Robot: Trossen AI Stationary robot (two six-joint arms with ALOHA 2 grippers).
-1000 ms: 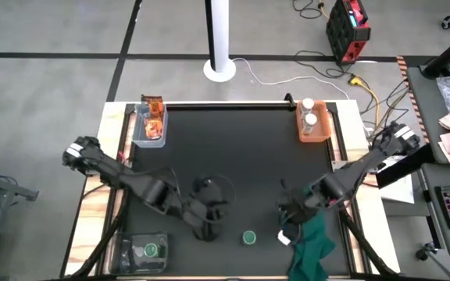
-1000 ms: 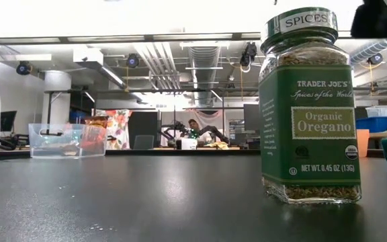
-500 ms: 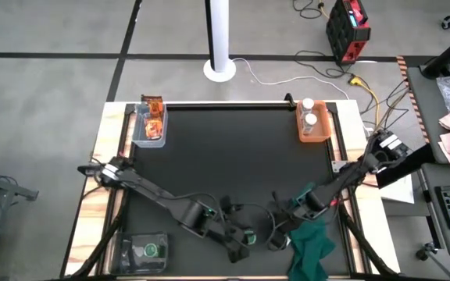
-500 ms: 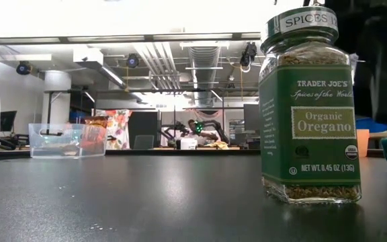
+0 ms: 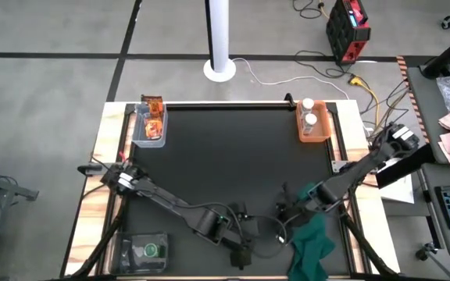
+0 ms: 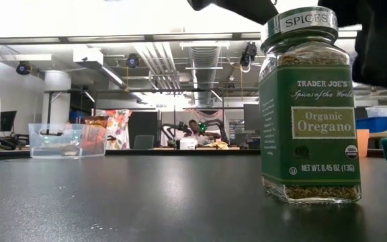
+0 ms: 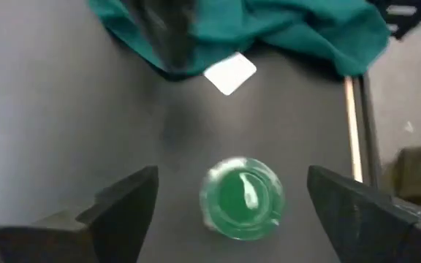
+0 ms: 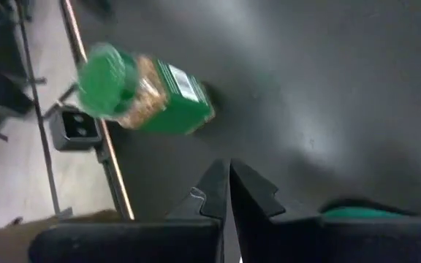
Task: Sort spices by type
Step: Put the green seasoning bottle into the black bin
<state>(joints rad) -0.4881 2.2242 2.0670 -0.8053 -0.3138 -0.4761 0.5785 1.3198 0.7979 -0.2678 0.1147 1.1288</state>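
A green-lidded oregano jar [image 6: 308, 107] stands upright on its base on the black table top [image 5: 225, 164], near the front edge. My left gripper [image 7: 232, 175] hangs over it, open, with one finger on either side of the green lid [image 7: 241, 197] and touching nothing. In the high view this gripper [image 5: 244, 239] hides the jar. My right gripper [image 8: 229, 191] is shut and empty. It hovers just right of the jar [image 8: 141, 91], by the green cloth [image 5: 311, 243].
A clear bin [image 5: 148, 129] at the far left holds orange packets. An orange bin [image 5: 312, 125] at the far right holds white-capped jars. A clear bin [image 5: 143, 251] at the near left holds a green-lidded jar. A white paper scrap [image 7: 230, 73] lies beside the cloth.
My left gripper has swung toward the table's right and near edge and come down over the green-lidded jar, whose lid it now hides from above. The jar has stayed where it was.
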